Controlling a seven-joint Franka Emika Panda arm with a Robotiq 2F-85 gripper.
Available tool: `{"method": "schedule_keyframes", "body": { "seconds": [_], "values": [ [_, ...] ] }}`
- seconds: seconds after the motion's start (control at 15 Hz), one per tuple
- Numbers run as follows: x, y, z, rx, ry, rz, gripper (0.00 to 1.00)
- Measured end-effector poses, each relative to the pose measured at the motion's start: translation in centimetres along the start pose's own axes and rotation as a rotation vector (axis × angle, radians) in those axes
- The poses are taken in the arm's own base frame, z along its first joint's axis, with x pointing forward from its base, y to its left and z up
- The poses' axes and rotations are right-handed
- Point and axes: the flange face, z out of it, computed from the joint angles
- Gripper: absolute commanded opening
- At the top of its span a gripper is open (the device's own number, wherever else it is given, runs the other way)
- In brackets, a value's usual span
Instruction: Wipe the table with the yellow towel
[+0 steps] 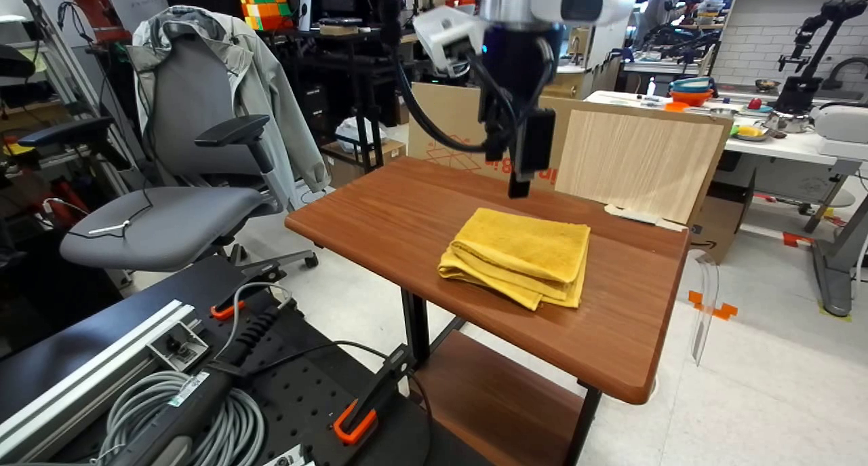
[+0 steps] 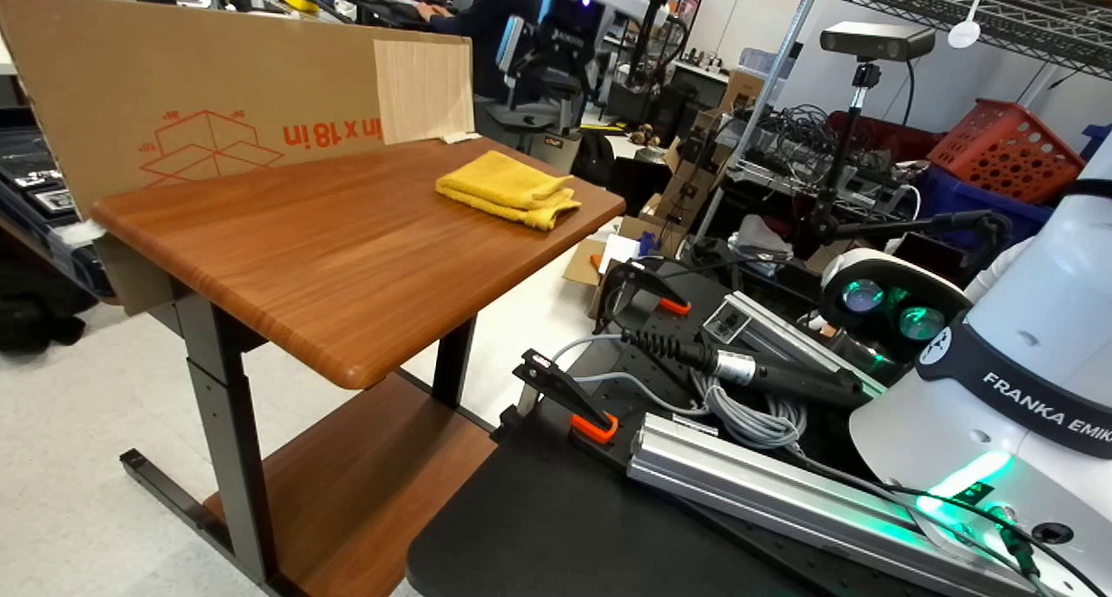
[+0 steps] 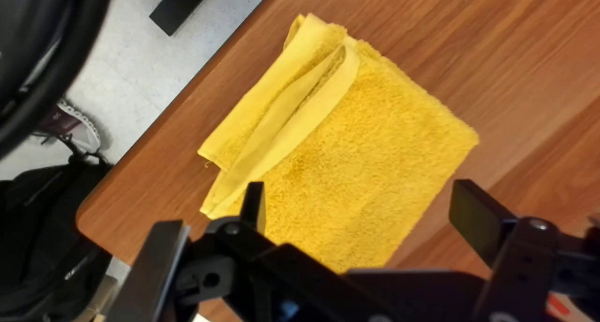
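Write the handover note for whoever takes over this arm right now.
Tool: open, nothing in its grip, held above the towel without touching it.
Yellow towel: folded in layers, lying on the brown table, nearer one short end than the middle.
Cardboard sheet: upright along one long side of the table; probably best kept clear of while wiping.
Done: tool is over the towel, no grasp yet. Whether any wiping has happened, the pictures don't tell.
Left: likely come down, close on the towel, then wipe the table top.
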Motion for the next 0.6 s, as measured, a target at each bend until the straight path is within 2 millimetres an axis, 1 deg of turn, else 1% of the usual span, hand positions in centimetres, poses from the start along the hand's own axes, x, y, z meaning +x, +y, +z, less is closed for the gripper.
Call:
{"method": "schedule_keyframes", "body": {
  "seconds": [0.13,0.2,0.27,0.53,0.6],
  "values": [
    [2.0,0.8,4.0,0.007,-0.037,0.068,1.0],
    [2.5,0.9,5.2,-0.001,-0.048,0.072,1.0],
    [2.5,1.0,5.7,-0.006,-0.054,0.073,1.0],
    [2.4,0.5,4.6,0.004,-0.039,0.066,1.0],
    [2.4,0.5,4.6,0.004,-0.038,0.066,1.0]
  ]
}}
